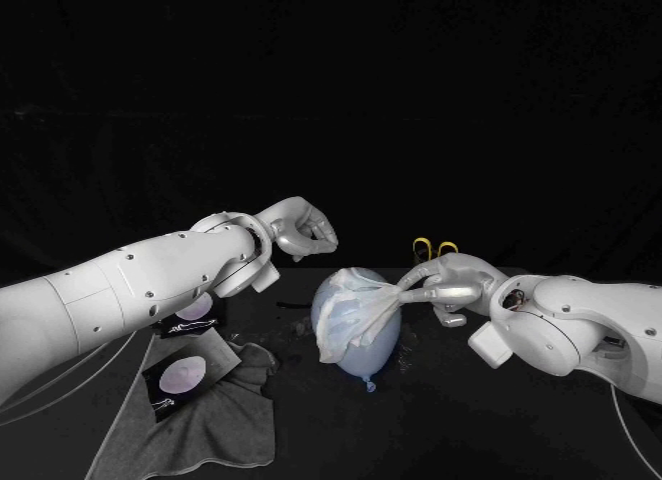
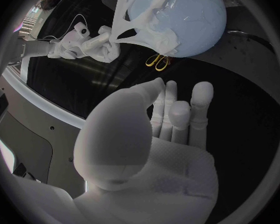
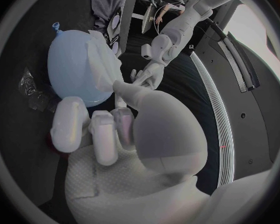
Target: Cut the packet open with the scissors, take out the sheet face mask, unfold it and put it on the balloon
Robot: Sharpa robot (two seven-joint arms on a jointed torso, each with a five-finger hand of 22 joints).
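Right hand (image 1: 449, 283) pinches the thin mask (image 1: 363, 305) at its edge beside the balloon (image 1: 367, 352). The mask looks soft, limp and easily torn. Left hand (image 1: 295, 228) is empty, with loose fingers.

The left robot hand (image 2: 160, 132) is empty and loosely curled; the right robot hand (image 2: 93, 45) pinches the sheet mask (image 2: 147, 22) draped over the balloon (image 2: 196, 20).

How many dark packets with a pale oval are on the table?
2. One packet lies on the grey cloth at near left; the other packet sits just beyond it, partly behind the left arm, which may hide more.
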